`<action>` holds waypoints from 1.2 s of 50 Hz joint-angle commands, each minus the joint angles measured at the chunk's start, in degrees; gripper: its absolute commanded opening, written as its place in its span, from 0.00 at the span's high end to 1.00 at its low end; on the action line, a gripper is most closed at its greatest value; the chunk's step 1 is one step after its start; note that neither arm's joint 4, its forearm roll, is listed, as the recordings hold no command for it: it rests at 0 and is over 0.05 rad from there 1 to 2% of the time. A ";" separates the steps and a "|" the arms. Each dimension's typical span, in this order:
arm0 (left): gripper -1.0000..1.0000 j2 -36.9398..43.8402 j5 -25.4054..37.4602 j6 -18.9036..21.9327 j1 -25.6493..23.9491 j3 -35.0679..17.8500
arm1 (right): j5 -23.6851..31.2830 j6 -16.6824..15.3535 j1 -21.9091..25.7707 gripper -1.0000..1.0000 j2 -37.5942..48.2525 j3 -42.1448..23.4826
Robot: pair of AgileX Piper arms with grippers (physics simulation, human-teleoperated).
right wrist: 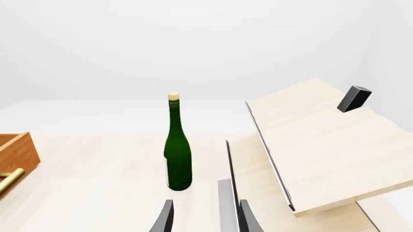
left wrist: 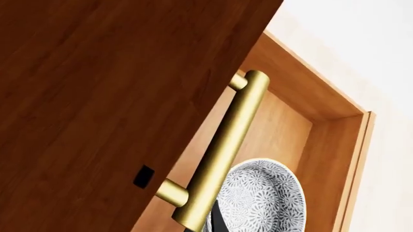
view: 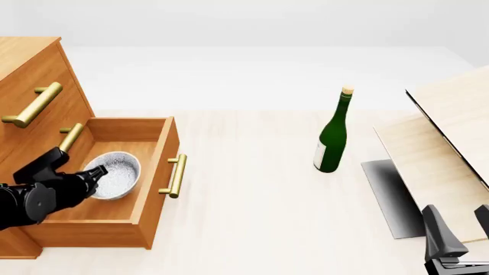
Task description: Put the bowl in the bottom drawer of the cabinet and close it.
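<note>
The orange-brown cabinet (view: 31, 74) stands at the table's left with its bottom drawer (view: 157, 154) pulled out. The speckled bowl (view: 118, 175) sits inside that drawer. My left gripper (view: 95, 173) reaches into the drawer from the left and is shut on the bowl's near rim. In the left wrist view one dark finger (left wrist: 217, 220) crosses the edge of the bowl (left wrist: 258, 198), below the brass handle (left wrist: 226, 150) of the drawer above. My right gripper (view: 461, 226) hangs open and empty at the front right, fingertips (right wrist: 164, 217) apart.
A green bottle (view: 332, 134) stands mid-table, right of the drawer's short brass handle (view: 176, 176). A pale wood box (view: 443, 143) with a dark edge leans at the right over a grey slab (view: 382, 195).
</note>
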 commanded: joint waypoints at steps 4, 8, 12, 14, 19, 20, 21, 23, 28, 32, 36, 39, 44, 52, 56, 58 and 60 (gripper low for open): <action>1.00 1.35 -1.53 -0.21 1.42 1.22 | 0.01 -0.01 0.01 0.00 -0.02 0.00; 1.00 1.51 -1.81 -0.36 1.29 1.43 | 0.00 -0.01 0.00 0.00 0.01 0.00; 1.00 1.38 -1.75 -0.19 1.26 1.44 | 0.00 -0.02 0.00 0.00 0.00 0.00; 1.00 1.53 -1.64 0.07 1.55 1.24 | 0.00 -0.02 0.00 0.00 -0.02 0.00; 1.00 1.70 -1.70 0.07 1.33 1.20 | 0.00 -0.01 0.00 0.00 -0.01 0.00; 0.00 1.78 -1.75 -0.03 1.34 1.22 | 0.00 -0.02 0.01 0.00 0.01 0.00; 0.00 1.75 -1.76 -0.01 1.32 1.23 | 0.00 -0.01 0.00 0.00 0.00 0.00; 0.00 1.76 -1.80 -0.14 1.28 1.30 | 0.00 -0.01 0.01 0.00 0.00 0.00; 0.00 1.79 -1.84 -0.04 1.23 1.31 | 0.00 -0.01 0.01 0.00 -0.01 0.00; 0.00 1.74 -1.75 0.02 1.21 1.26 | 0.00 -0.01 0.01 0.00 -0.02 0.00; 0.00 1.48 -1.40 0.54 1.56 1.01 | 0.00 -0.01 0.01 0.00 -0.01 0.00; 0.00 1.08 -0.93 1.23 1.80 0.71 | 0.00 -0.01 0.00 0.00 0.00 0.00; 0.00 -0.52 0.82 3.66 2.50 -0.18 | 0.00 -0.01 -0.01 0.00 0.00 0.00; 0.00 -2.75 2.76 6.23 3.08 0.16 | 0.00 -0.01 0.00 0.00 -0.01 0.00; 0.00 -6.13 5.07 8.85 3.66 0.05 | 0.00 -0.01 0.00 0.00 -0.01 0.00; 0.00 -7.34 5.62 7.69 2.30 0.70 | 0.00 -0.01 0.01 0.00 0.00 0.00; 0.00 -9.25 6.68 7.59 1.16 0.80 | 0.00 -0.02 0.01 0.00 0.00 0.00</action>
